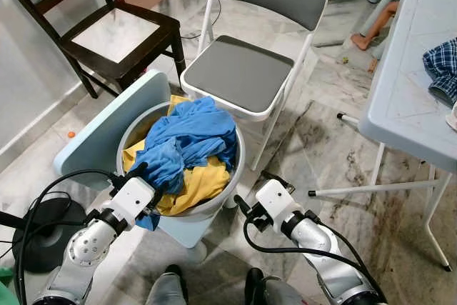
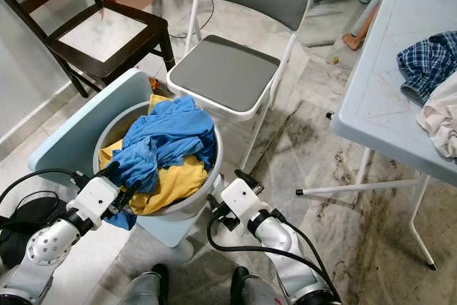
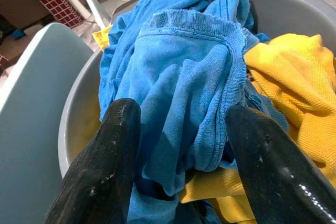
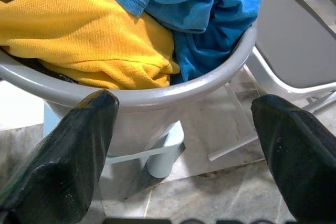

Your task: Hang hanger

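A grey basin (image 1: 234, 169) heaped with clothes sits on a pale blue plastic chair (image 1: 100, 133) right in front of me. A blue shirt (image 1: 189, 133) lies on top of a yellow garment (image 1: 200, 183). My left gripper (image 1: 146, 183) is at the basin's near left side. It is open, and a fold of the blue shirt (image 3: 184, 87) bulges between its fingers (image 3: 118, 140). At the near right side, just outside the basin rim (image 4: 157, 95), my right gripper (image 1: 251, 191) is open with nothing in it.
A grey folding chair (image 1: 239, 73) stands just behind the basin, a dark wooden chair (image 1: 118, 33) at the back left. A pale blue table (image 1: 407, 98) with a plaid cloth (image 1: 443, 66) fills the right. A person's foot (image 1: 364, 39) rests beyond it. A black round base (image 1: 39, 237) sits on the floor at my left.
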You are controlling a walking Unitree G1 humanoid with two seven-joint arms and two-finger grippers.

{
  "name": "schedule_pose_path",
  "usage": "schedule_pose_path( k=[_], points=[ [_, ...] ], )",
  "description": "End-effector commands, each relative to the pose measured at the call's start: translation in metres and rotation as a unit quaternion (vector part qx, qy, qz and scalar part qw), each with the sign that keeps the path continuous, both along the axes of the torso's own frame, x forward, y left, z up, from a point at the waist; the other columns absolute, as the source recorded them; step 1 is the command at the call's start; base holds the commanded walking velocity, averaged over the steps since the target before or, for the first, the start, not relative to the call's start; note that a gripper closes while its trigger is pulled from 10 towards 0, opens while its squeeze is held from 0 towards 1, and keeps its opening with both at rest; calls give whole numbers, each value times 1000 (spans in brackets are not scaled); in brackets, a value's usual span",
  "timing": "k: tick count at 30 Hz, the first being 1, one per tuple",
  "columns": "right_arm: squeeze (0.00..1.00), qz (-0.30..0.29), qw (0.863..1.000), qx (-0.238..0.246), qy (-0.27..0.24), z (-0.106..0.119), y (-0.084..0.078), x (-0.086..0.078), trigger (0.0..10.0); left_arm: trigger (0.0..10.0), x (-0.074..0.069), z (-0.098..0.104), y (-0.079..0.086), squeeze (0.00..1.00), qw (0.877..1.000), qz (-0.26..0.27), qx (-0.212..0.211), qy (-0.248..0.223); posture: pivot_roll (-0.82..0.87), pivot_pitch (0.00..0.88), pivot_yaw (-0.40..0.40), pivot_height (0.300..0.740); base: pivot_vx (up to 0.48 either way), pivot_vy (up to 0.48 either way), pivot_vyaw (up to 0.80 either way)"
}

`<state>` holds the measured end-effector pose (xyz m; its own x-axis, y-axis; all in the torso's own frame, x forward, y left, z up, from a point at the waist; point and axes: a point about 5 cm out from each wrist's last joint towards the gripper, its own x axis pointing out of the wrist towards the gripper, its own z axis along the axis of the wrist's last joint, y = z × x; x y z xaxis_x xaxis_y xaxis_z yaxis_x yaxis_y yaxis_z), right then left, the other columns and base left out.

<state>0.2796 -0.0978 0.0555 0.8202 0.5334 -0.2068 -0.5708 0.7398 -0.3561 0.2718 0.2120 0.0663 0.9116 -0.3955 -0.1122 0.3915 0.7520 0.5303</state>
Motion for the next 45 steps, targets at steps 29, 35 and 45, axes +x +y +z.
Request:
schedule_pose_path(
  k=[29,35,45],
  points=[
    [0,-11,1000,-2,7,-4,-4,-4,10000,0,-3,-16,-3,0,999,-14,-15,44,178,267,-15,740,0,0,0],
    [0,-11,1000,-2,7,-4,-4,-4,10000,0,1,-10,10,0,999,35,0,13,178,266,-14,740,0,0,0],
    [0,-5,1000,-3,5,-3,-2,-2,10000,0,3,13,14,0,992,96,-10,-87,206,259,-28,740,0,0,0]
  ],
)
